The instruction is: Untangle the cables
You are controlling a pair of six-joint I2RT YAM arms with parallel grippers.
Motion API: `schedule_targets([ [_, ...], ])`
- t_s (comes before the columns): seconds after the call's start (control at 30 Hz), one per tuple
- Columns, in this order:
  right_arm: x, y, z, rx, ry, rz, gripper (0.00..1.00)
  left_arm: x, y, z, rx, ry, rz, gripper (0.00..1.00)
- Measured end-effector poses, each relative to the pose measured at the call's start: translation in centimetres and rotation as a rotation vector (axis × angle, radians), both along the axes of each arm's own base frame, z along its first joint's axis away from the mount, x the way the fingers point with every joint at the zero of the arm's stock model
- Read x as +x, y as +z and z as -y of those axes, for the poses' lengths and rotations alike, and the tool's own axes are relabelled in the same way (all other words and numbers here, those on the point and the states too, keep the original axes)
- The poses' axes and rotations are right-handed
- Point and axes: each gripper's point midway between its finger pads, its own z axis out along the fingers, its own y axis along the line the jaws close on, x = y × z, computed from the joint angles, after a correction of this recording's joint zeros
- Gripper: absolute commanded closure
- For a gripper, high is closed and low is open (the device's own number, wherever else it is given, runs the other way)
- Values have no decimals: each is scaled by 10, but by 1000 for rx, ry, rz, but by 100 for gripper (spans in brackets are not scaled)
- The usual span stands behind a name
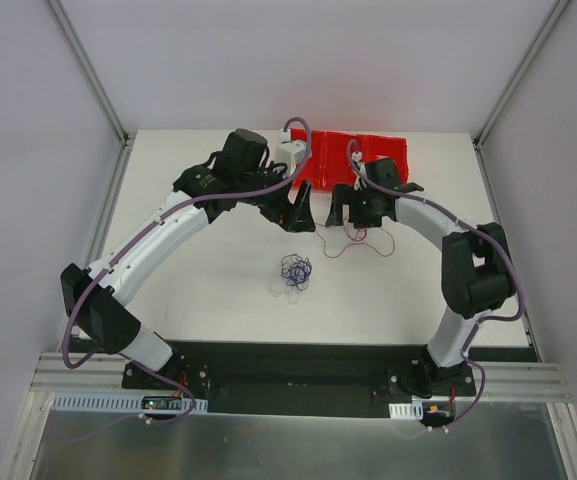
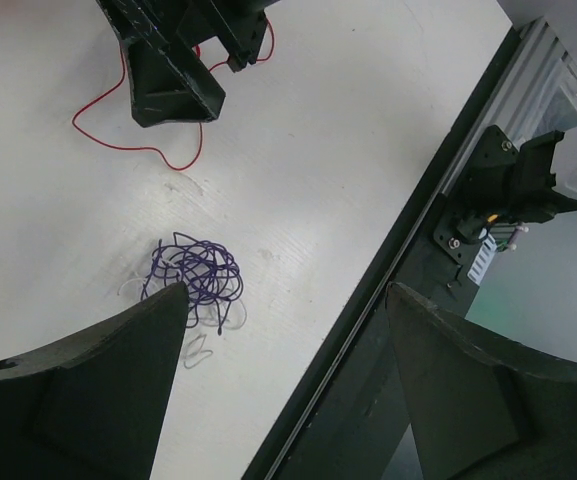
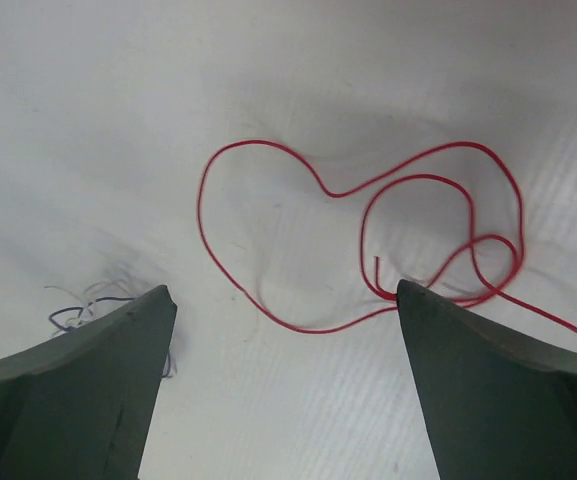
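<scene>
Two groups lie apart on the tabletop [image 1: 198,300]: the red cable [image 3: 333,195] sprawls alone in loose loops, at about two o'clock from the purple and white clump [image 2: 196,272] in the overhead view. My right tool [image 3: 283,290] hangs released just above those loops, gripping nothing, which I judge suits a strand already free. My left tool [image 2: 288,290] is spread wide and empty too, with the clump toward its six o'clock, probably the next knot to pick.

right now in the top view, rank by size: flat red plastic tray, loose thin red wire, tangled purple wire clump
1. flat red plastic tray
2. loose thin red wire, by spread
3. tangled purple wire clump
</scene>
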Motion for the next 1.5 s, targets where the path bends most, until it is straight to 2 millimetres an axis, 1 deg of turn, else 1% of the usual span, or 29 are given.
schedule_targets([
  [0.07,-4,2,-15,44,48,1,2,2,-2,-2,4,5,0,21],
  [0.13,-1,0,-20,84,87,3,2,2,-3,-2,6,3,0,21],
  [0.2,3,-9,-19,96,109,-7,2,1,-5,-2,8,2,-1,20],
  [0.27,6,-23,-18,103,135,-28,1,1,-6,-3,11,0,-1,20],
  [0.37,4,-34,-21,125,171,-50,1,1,-8,-3,16,-1,-4,21],
  [0.53,3,-27,-39,183,245,-9,1,3,-8,-4,13,4,-2,21],
  [0.63,-2,-28,-50,193,275,5,1,5,-7,-5,9,9,3,20],
  [0.73,-9,-34,-57,170,296,10,1,7,-6,-5,5,11,9,20],
  [0.83,-8,-36,-62,114,303,46,1,7,-7,-5,4,11,10,20],
  [0.87,-8,-37,-63,89,302,59,3,7,-8,-5,6,11,9,20],
  [0.97,-10,-41,-63,-1,299,99,13,7,-10,-5,9,11,4,21],
  [1.03,-10,-45,-63,-64,300,122,24,7,-10,-5,10,12,3,20],
  [1.07,-10,-46,-63,-88,302,131,27,7,-11,-5,11,12,3,21],
  [1.13,-12,-49,-63,-149,305,149,36,6,-11,-5,11,12,3,20],
  [1.3,-11,-52,-55,-247,287,175,76,7,-11,-6,14,16,4,20],
  [1.33,-10,-51,-52,-257,278,179,85,8,-12,-6,17,19,6,20],
  [1.37,-9,-43,-48,-263,256,192,95,10,-13,-7,24,31,11,21],
  [1.4,-8,-42,-47,-263,255,194,100,10,-13,-7,25,31,11,20],
  [1.5,-6,-25,-48,-201,232,203,100,13,-14,-10,37,50,22,21],
])
